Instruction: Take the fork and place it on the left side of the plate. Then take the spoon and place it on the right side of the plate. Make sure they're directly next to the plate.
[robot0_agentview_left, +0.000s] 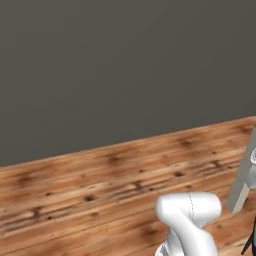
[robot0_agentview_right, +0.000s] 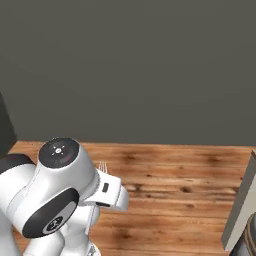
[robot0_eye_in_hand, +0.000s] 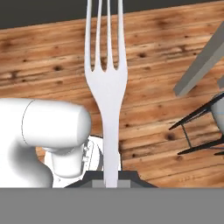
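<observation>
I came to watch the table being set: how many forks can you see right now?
1. The fork is held in the shut tool, tines pointing away over the wooden floor. Others may lie out of view.

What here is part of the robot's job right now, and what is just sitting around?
Part of the job:
- fork, clamped by its handle in the gripper, tines pointing away from the hand

Just sitting around:
- wooden floor
- grey slanted panel
- black wire frame
- dark wall
</observation>
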